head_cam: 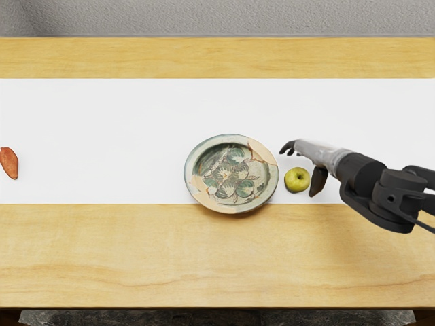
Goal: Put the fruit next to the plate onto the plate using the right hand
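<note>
A small yellow-green apple (297, 179) lies on the white runner just right of the patterned plate (231, 173), apart from its rim. My right hand (303, 165) reaches in from the right edge and hovers around the apple. Its fingers are spread: dark fingertips (288, 147) sit above and left of the fruit, and the thumb (318, 181) hangs at the apple's right side. The hand holds nothing. The plate carries only its painted leaf pattern. My left arm is out of view.
A white runner (102, 136) crosses the wooden table (204, 251). A reddish-orange object (9, 163) lies at the far left edge on the runner, well away from the plate.
</note>
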